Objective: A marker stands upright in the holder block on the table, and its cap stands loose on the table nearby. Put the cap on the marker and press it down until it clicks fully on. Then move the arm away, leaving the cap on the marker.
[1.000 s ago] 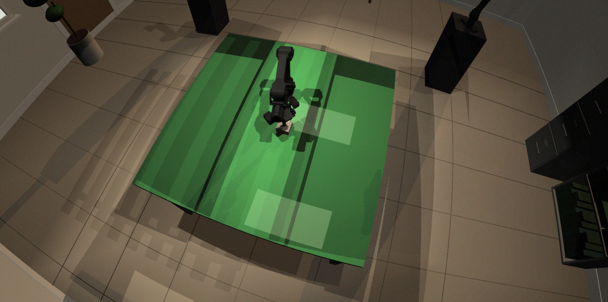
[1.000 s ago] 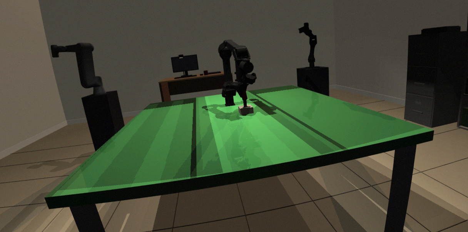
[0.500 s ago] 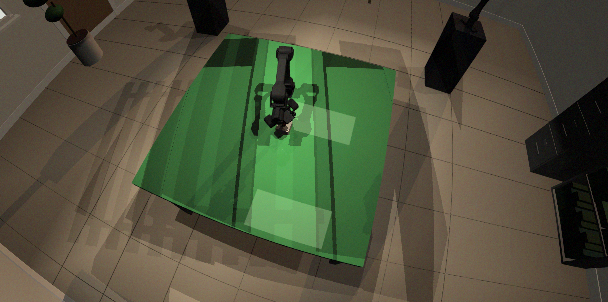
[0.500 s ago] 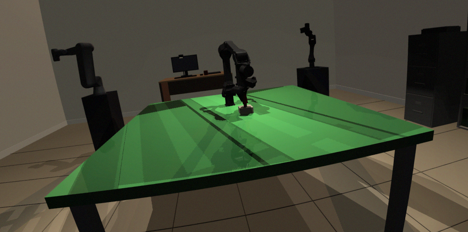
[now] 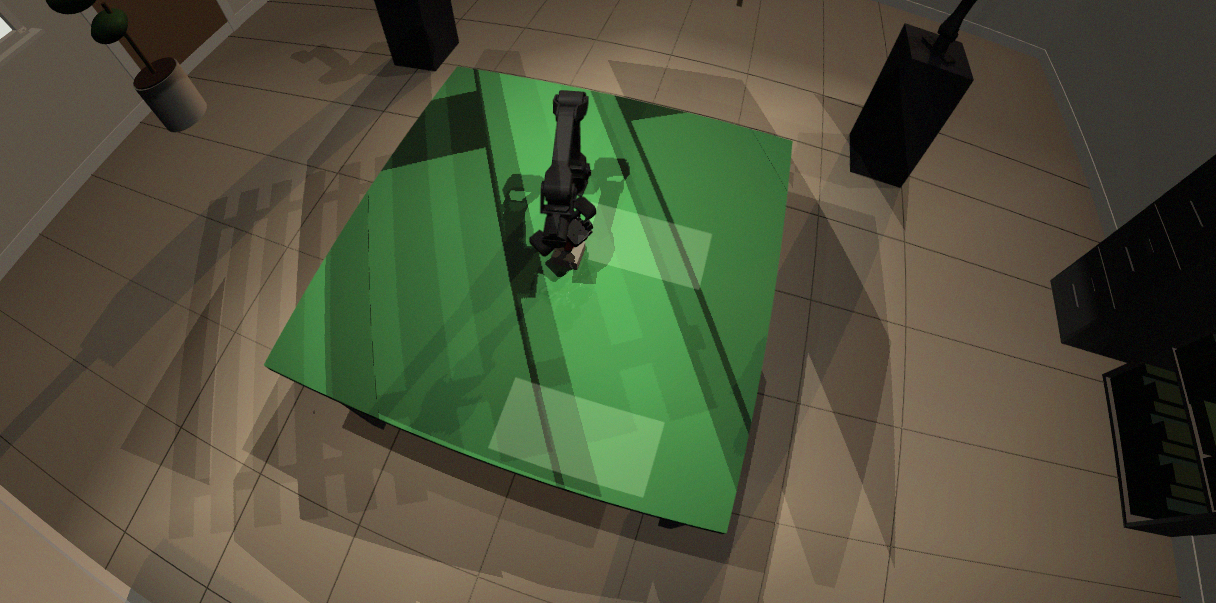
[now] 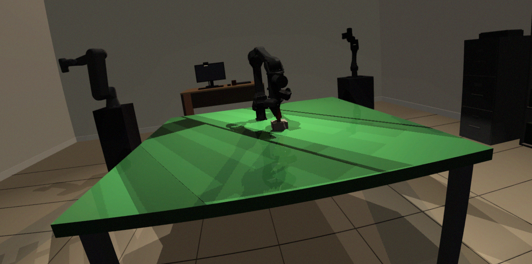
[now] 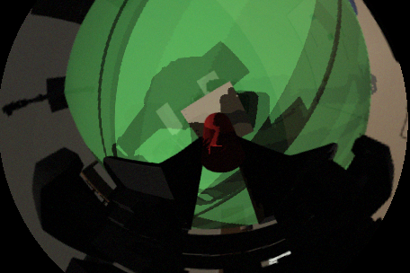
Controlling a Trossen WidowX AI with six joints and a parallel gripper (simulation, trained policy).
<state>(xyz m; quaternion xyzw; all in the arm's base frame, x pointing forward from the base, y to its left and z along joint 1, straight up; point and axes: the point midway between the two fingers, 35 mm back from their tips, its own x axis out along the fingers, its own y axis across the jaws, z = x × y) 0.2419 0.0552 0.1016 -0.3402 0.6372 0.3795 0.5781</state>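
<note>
The pincer [image 5: 568, 245] [image 6: 278, 110] [image 7: 218, 140] was closed around the red cap [image 5: 570, 247] [image 6: 278, 114] [image 7: 218, 134]. Below the pincer, the holder block [image 5: 579, 257] [image 6: 280, 125] [image 7: 203, 107] stood on the green worktop [image 5: 680, 361] [image 6: 334, 150] [image 7: 180, 24].

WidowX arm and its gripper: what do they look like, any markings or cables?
The arm is dark, near-black, with rounded joints. The gripper has two black, angular, tapering fingers. No cables or markings can be made out.

arm [image 5: 565, 144] [image 6: 258, 72]: matte black | chunky, rounded joints | hand [image 7: 218, 140]: black, tapered fingers
</note>
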